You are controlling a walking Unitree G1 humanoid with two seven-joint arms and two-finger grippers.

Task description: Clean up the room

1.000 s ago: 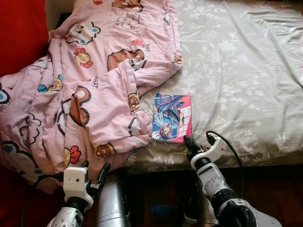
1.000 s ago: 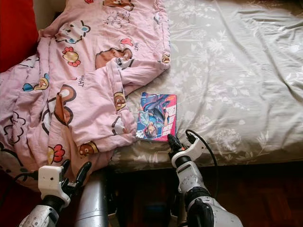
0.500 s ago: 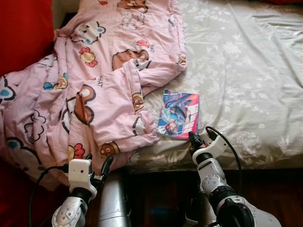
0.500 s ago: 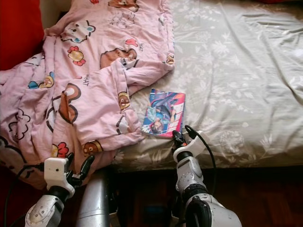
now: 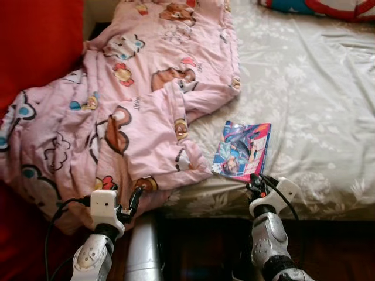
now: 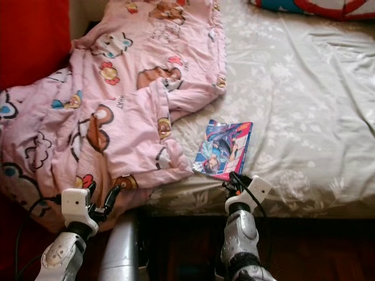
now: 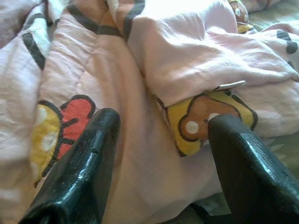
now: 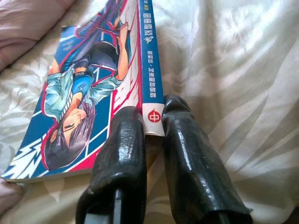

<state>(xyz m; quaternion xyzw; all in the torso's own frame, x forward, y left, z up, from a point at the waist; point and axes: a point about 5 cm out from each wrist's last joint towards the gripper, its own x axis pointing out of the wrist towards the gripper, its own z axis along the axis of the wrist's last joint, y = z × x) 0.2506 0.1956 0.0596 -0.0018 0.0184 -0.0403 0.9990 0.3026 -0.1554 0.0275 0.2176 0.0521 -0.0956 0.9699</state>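
Note:
A colourful comic book lies tilted on the grey floral bed sheet, near the bed's front edge. My right gripper is at the book's near corner. In the right wrist view its fingertips sit close together with the corner of the book's spine between them. A crumpled pink cartoon-print quilt covers the bed's left half and hangs over the edge. My left gripper is open, low by the hanging quilt, its fingers wide apart and holding nothing.
A red cushion or sofa stands at the far left beside the quilt. A red and blue pillow lies at the bed's far right corner. Dark wooden floor runs below the bed's front edge.
The camera has shifted, sliding the scene right and bringing the pillow into view. My right gripper has moved onto the book's near corner. The left gripper has moved slightly.

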